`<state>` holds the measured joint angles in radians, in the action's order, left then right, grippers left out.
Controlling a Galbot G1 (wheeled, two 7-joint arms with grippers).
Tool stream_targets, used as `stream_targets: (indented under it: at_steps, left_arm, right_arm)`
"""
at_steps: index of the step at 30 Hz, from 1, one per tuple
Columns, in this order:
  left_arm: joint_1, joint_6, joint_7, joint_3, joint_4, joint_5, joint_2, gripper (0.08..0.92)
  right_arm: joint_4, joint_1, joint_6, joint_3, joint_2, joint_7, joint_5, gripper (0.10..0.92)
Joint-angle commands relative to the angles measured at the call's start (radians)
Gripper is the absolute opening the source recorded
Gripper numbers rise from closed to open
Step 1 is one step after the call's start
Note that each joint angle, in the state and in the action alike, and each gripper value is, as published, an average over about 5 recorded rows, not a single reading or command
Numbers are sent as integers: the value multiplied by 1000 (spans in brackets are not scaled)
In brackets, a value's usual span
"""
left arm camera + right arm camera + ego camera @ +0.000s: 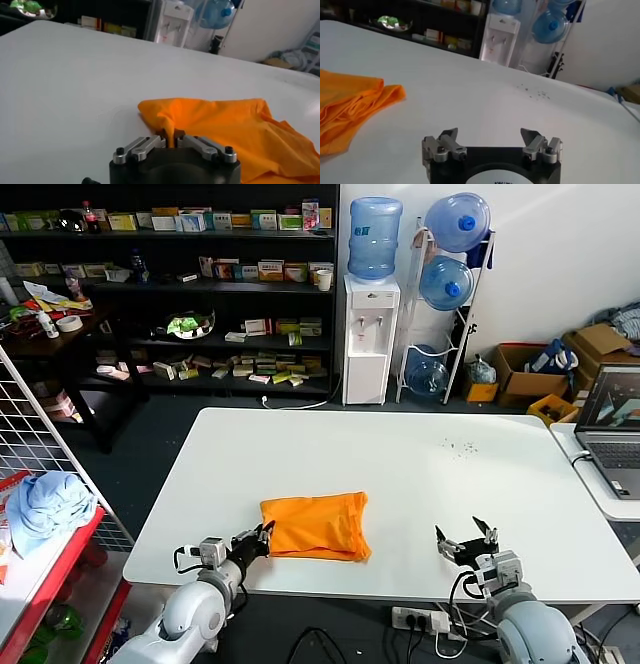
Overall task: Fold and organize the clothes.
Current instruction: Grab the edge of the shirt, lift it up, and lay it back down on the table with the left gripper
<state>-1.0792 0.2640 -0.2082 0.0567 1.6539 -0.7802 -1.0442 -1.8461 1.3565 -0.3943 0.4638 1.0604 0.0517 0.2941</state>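
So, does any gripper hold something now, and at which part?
The left gripper is shut on the orange T-shirt, pinching a fold at its left edge. The right gripper is open and holds nothing.

left gripper [266,534] pinched closed, right gripper [466,537] spread wide.

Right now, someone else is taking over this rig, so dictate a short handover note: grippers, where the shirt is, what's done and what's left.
Left gripper: shut on the near-left corner of the orange T-shirt, low on the white table.
Right gripper: open, holding nothing, near the table's front edge, to the right of the shirt and apart from it.
Shirt: folded into a compact, somewhat wrinkled rectangle near the table's front edge, left of centre.
Done: the main folds appear made.
Left: probably release the corner, smooth or tidy the bundle and put it in its place.
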Motion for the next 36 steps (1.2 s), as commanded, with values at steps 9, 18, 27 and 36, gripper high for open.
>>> stream_targets:
  at_steps: [9, 18, 27, 36]
  left_arm:
    - [10, 111, -126, 238, -93, 50, 317, 168]
    - [63, 23, -139, 266, -231, 233, 414, 168]
    - [57, -1, -139, 280, -236, 243, 510, 168]
    - [56, 7, -136, 211, -172, 245, 588, 168]
  right_arm:
    - [10, -45, -3, -57, 6, 2, -2, 823]
    - [15, -59, 3, -67, 6, 1, 3, 823]
    - [9, -59, 6, -70, 7, 2, 3, 823]
    - [3, -33, 22, -60, 13, 0, -2, 823]
